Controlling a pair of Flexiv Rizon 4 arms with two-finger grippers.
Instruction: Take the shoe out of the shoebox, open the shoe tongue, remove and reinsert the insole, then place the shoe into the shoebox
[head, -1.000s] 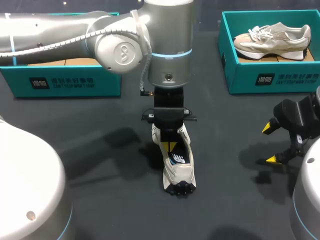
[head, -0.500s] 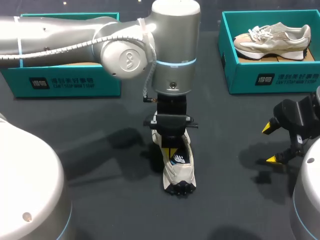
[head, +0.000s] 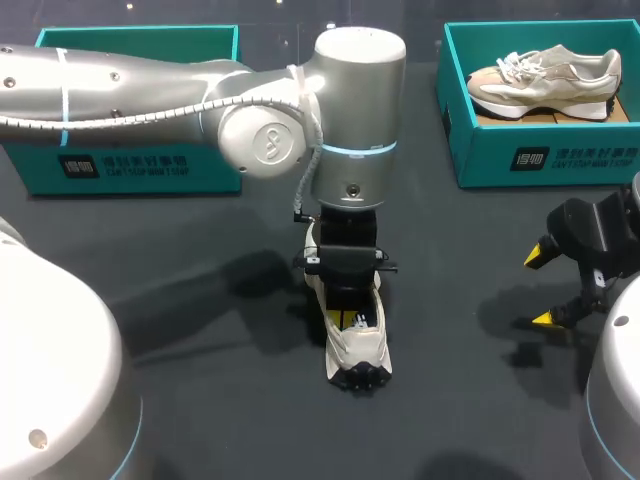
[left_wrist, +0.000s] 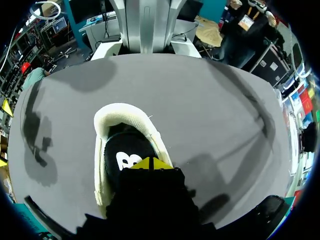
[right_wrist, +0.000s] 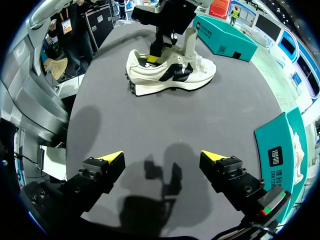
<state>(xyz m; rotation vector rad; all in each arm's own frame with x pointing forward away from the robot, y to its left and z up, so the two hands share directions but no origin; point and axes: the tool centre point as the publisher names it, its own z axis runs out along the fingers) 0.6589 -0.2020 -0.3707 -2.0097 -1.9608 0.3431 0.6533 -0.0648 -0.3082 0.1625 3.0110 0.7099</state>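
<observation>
A cream shoe with black side marks lies mid-table, heel toward me, its tongue standing up. My left gripper points down into its opening. In the left wrist view the yellow tips are pressed together, shut, on the black insole with a white logo, inside the cream heel collar. I cannot tell whether they pinch the insole. The right wrist view shows the shoe side-on, the left gripper in it. My right gripper hovers open over bare table at the right.
A teal shoebox at the back right holds a second beige shoe; its wall is close beside my right gripper. Another teal shoebox stands at the back left, under my left arm. The dark table surrounds the shoe.
My left arm has moved lower, carrying its gripper down into the shoe's opening and covering more of the insole. The right arm has kept still.
</observation>
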